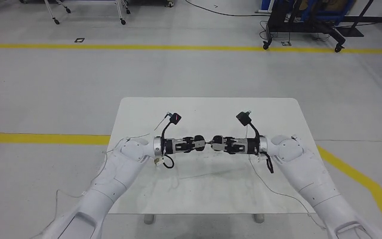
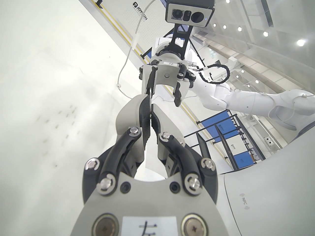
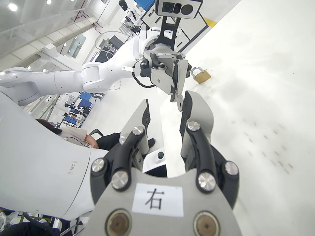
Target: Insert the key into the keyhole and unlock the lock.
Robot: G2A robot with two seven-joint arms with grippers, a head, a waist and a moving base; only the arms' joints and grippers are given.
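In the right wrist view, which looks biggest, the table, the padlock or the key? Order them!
1. table
2. padlock
3. key, partly hidden in the left gripper; it looks close to the padlock's size, so that order is unsure.

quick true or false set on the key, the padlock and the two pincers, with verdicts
1. The left pincer is shut on the key. True.
2. The right pincer grips the padlock. False: it is open, and the padlock lies free on the table.
3. The key sits in the keyhole. False: it is held in the air, apart from the padlock.
4. The two pincers face each other over the table. True.
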